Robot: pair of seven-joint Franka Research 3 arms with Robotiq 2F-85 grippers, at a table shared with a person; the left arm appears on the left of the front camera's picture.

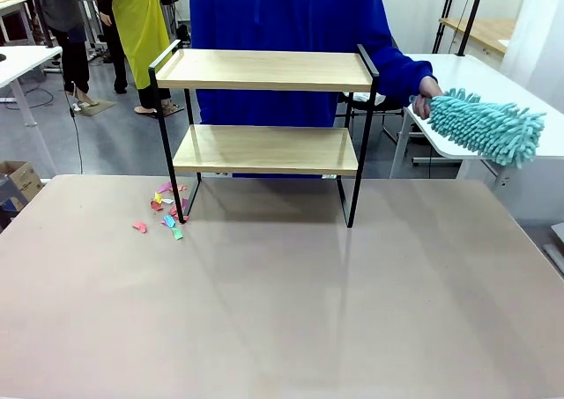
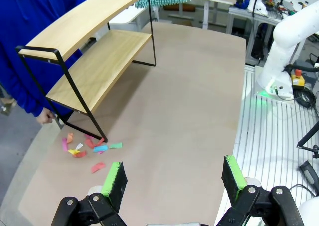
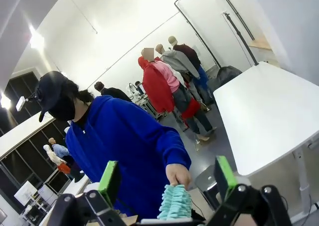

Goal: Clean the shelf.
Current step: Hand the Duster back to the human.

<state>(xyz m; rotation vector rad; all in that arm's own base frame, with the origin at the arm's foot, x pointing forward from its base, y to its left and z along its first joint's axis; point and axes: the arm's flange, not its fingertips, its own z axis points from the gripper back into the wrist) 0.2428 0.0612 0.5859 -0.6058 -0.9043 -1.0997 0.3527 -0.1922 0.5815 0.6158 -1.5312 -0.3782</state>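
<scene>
The shelf (image 1: 264,108) stands at the far middle of the table (image 1: 282,311), its two wood boards bare, its four black legs on the tabletop. Coloured paper scraps (image 1: 166,212), roughly ten, lie scattered by its near-left leg, apparently the mess to be cleared. Behind the shelf stands one person in a blue top (image 1: 291,29), whose hand (image 1: 426,99) holds a single teal duster (image 1: 489,126) out to the right, seemingly offered toward the robot's right arm for the cleaning. The right gripper (image 3: 168,183) points at that person, green-padded fingers spread wide with nothing between them, the duster just beyond. The left gripper (image 2: 173,178) hangs above the table's near-left part, likewise fully spread and empty, looking across at the scraps and shelf. No cleaning looks begun yet.
</scene>
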